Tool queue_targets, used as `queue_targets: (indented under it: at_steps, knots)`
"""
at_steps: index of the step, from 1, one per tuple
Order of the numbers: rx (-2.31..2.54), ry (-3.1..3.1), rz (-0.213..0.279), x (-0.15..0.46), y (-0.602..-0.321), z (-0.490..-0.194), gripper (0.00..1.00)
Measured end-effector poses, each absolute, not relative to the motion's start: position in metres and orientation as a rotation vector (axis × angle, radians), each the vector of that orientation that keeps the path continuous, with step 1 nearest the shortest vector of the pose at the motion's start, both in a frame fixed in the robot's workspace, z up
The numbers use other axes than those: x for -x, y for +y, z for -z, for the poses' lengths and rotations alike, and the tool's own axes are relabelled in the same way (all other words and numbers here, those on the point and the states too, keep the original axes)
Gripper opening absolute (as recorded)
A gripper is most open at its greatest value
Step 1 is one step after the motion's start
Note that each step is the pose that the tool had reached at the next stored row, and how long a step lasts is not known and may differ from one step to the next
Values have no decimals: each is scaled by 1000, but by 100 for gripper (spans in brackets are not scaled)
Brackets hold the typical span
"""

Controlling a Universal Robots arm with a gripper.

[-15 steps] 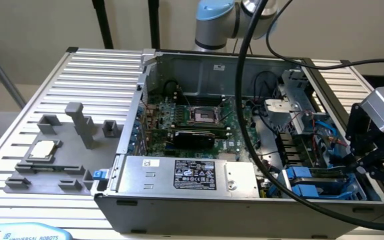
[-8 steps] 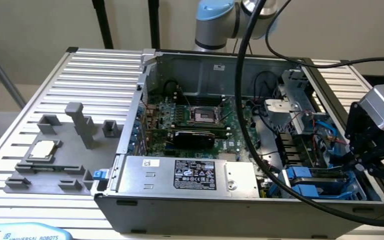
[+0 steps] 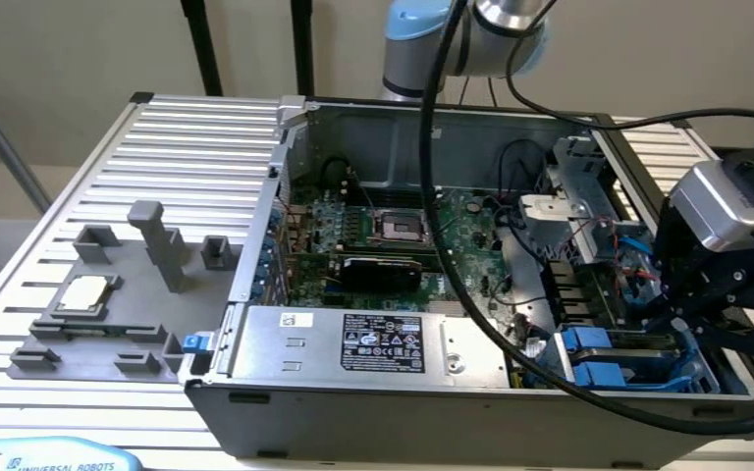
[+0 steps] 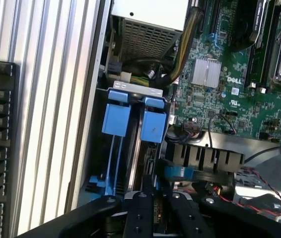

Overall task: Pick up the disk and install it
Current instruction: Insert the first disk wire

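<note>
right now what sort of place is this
Probably a robotics lab bench for computer assembly: an open PC case on a slotted aluminium table, a grey parts fixture, and a robot arm.

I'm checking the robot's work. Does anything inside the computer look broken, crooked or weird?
Nothing looks broken or spilled. The computer case lies open on its side on purpose. The pincer sits low at the drive bay, by the blue disk carriers, which stand straight side by side. Cables drape across the board, but those belong to the robot.
</note>
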State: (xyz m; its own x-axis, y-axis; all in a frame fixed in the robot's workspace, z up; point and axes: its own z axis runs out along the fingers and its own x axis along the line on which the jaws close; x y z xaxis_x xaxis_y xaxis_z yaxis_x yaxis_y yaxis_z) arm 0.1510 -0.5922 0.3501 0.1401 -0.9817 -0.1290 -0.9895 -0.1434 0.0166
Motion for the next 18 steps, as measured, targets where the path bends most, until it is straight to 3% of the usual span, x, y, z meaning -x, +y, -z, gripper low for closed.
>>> queue_targets:
  at_steps: [18]
  knots:
    - [2260, 2126, -123, -148, -590, -344, 16]
